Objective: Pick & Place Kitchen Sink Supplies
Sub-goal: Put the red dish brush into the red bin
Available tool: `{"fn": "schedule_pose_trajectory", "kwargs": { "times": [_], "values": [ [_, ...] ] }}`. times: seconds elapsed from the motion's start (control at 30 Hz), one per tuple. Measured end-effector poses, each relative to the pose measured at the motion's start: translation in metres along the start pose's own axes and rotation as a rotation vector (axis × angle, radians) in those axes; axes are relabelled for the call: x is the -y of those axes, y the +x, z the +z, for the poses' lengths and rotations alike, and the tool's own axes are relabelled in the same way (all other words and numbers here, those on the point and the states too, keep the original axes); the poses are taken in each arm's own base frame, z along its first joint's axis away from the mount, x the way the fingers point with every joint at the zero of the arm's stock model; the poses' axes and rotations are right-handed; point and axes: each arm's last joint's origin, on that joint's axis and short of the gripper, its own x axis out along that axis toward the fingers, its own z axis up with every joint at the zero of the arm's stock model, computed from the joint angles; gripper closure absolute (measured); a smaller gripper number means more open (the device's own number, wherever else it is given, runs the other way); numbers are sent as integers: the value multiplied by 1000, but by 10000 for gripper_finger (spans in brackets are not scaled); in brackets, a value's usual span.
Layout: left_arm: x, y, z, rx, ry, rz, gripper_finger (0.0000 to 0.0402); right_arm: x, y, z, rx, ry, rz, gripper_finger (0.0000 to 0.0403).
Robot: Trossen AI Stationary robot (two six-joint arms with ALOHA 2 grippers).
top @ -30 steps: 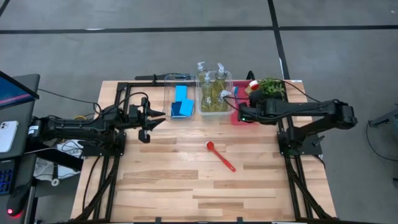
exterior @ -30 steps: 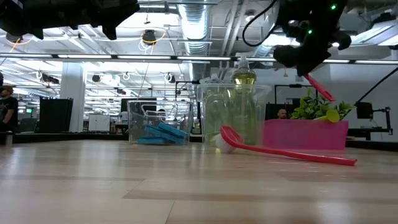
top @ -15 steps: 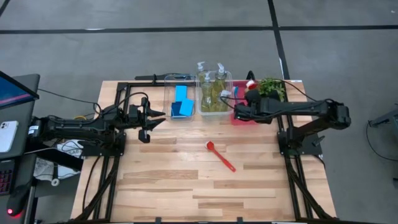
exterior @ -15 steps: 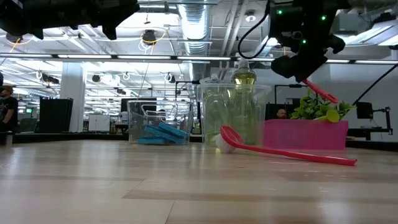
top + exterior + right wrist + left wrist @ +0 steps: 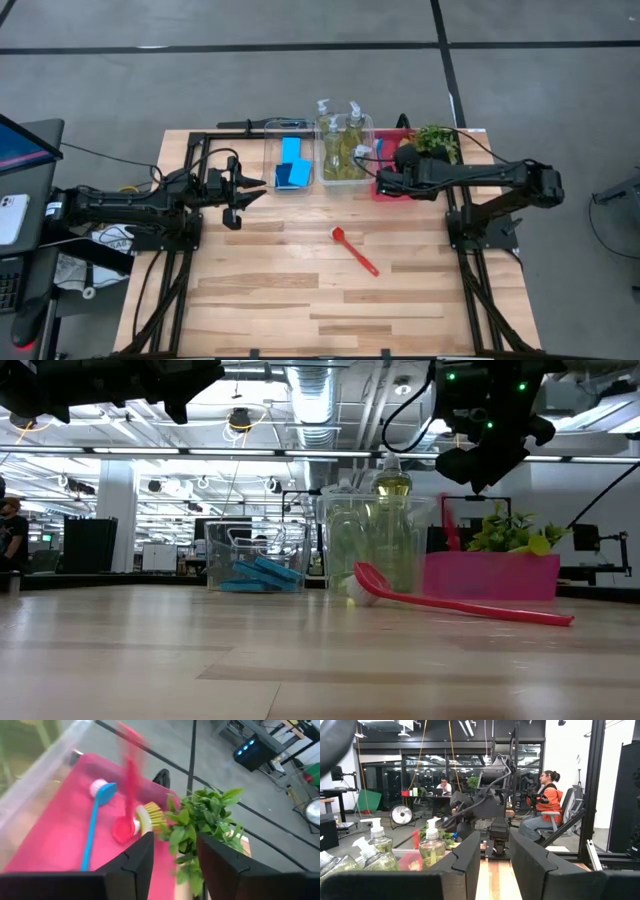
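My right gripper (image 5: 383, 181) (image 5: 175, 845) hangs open over the near left part of the red tray (image 5: 490, 575). A red brush (image 5: 128, 780) shows blurred below it, clear of the fingers. It stands nearly upright (image 5: 449, 525) with its head down in the tray. A blue brush (image 5: 94, 822) and a yellow-green brush head (image 5: 150, 817) lie in the tray beside the plant (image 5: 202, 817). Another red brush (image 5: 354, 250) lies flat on the table. My left gripper (image 5: 250, 189) (image 5: 495, 842) waits open above the table, left of the sponge bin.
A clear bin with blue sponges (image 5: 291, 165) and a clear bin with pump bottles (image 5: 343, 150) stand side by side at the far edge, left of the tray. Bare wood lies around the loose red brush. People sit in the room behind the table.
My right gripper has let go of a red brush. A second ago the brush stuck out slanting from the fingers above the tray. Now it is free of them and drops, nearly upright, into the tray's left part.
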Motion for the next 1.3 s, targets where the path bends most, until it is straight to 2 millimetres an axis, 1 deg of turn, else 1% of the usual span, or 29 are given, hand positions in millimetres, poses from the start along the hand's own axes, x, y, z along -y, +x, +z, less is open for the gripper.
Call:
{"fn": "schedule_pose_trajectory", "kwargs": {
  "times": [0.17, 0.3, 0.53, 0.63, 0.73, 0.8, 0.97, 1.1, 1.2, 1.3],
  "values": [
    [0, 0, 0, 0, 0, 0, 297, -1, -14, -4, 41, 18, 57, 259],
    [0, 0, 0, 0, 0, 0, 297, 0, -31, -10, 107, 57, 121, 262],
    [0, 0, 0, -3, 0, 0, 297, -1, -67, -27, 177, 100, 308, 265],
    [0, 0, 0, -3, 0, 0, 297, -6, -81, -37, 150, 83, 413, 262],
    [0, 0, 0, -3, 0, 0, 297, -18, -95, -51, 75, 13, 528, 261],
    [0, 0, 0, -3, 0, 0, 297, -30, -103, -61, 54, -62, 588, 263],
    [0, 0, 0, -1, 0, 0, 297, -64, -120, -83, 86, -209, 696, 267],
    [0, 0, 0, 3, 0, 0, 297, -97, -123, -99, 86, -283, 759, 270],
    [0, 0, 0, 4, 0, 0, 297, -120, -120, -110, 42, -359, 821, 271],
    [0, 0, 0, 3, 0, 0, 297, -138, -114, -115, -11, -418, 887, 271]
  ]
}}
